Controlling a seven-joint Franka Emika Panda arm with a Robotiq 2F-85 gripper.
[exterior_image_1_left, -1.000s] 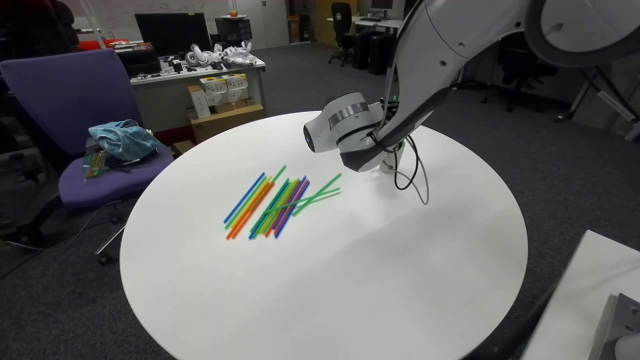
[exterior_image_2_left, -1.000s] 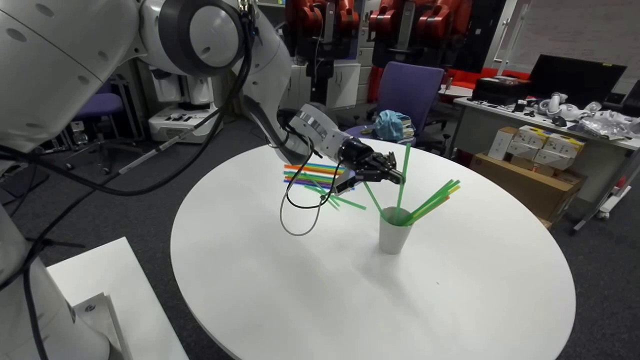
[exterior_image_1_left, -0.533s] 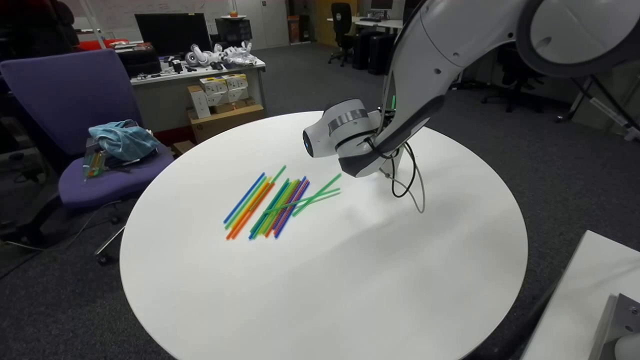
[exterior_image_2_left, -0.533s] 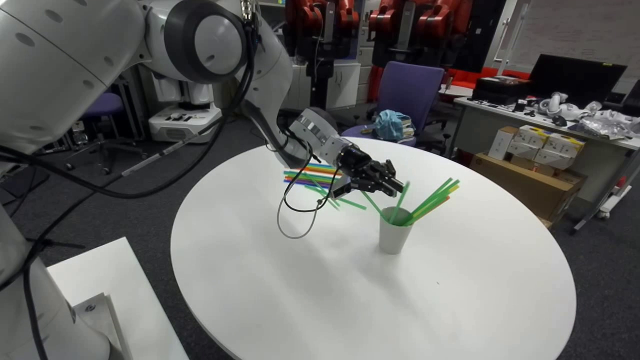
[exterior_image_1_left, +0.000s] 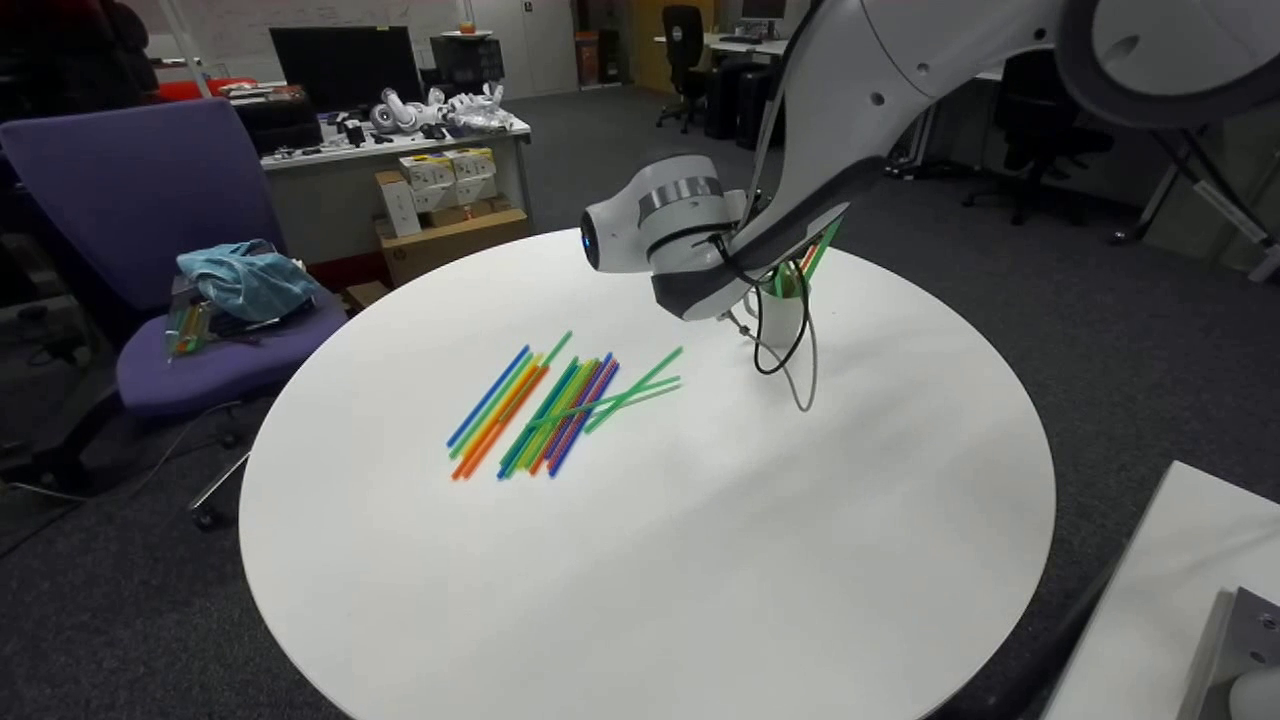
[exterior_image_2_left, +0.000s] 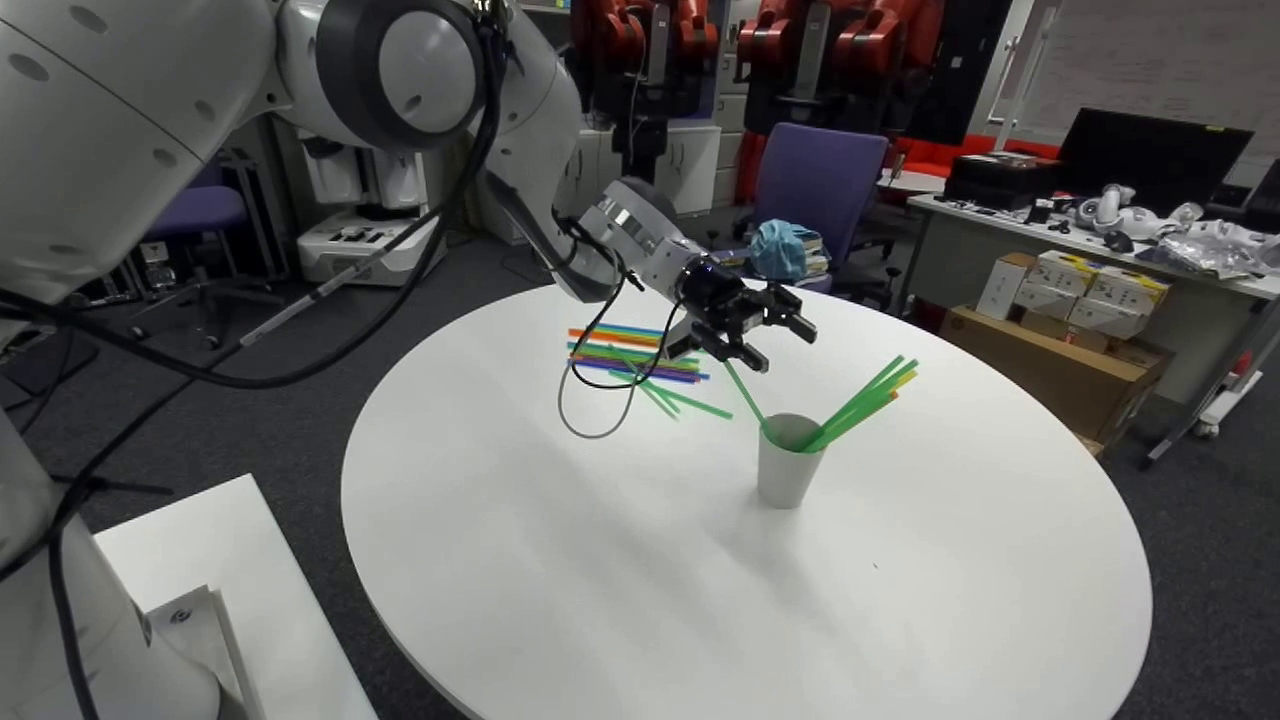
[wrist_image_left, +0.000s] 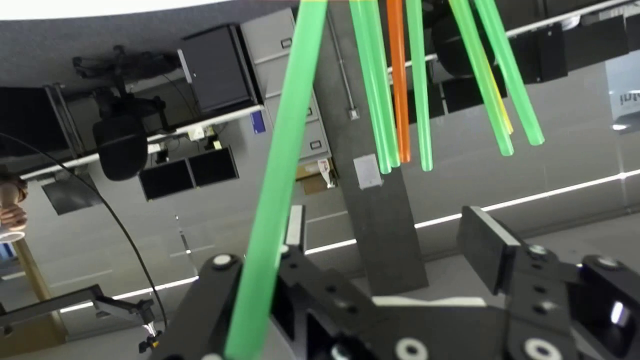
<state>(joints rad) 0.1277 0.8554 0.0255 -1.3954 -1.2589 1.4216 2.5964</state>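
My gripper (exterior_image_2_left: 780, 343) hangs above and slightly behind a white cup (exterior_image_2_left: 785, 480) in an exterior view, its fingers spread wide with nothing between them. Several green straws (exterior_image_2_left: 858, 404), with a yellow and an orange one, lean out of the cup to the right. A single green straw (exterior_image_2_left: 745, 395) leans the opposite way, toward the gripper. In the wrist view this long green straw (wrist_image_left: 280, 170) crosses in front of the left finger, outside the gap; whether it touches cannot be told. The arm and its cables partly hide the cup (exterior_image_1_left: 782, 318) in an exterior view.
Two rows of coloured straws, a left row (exterior_image_1_left: 500, 412) and a right row (exterior_image_1_left: 560, 415), lie on the round white table (exterior_image_1_left: 640, 560). Loose green straws (exterior_image_1_left: 640, 385) lie crossed beside them. Cables (exterior_image_2_left: 600, 430) loop below the wrist. A purple chair (exterior_image_1_left: 150, 220) stands behind the table.
The fingers have spread apart and let go of an upright green straw, which dropped into the cup and no longer stands under the gripper. The gripper dipped, then rose and drew back slightly.
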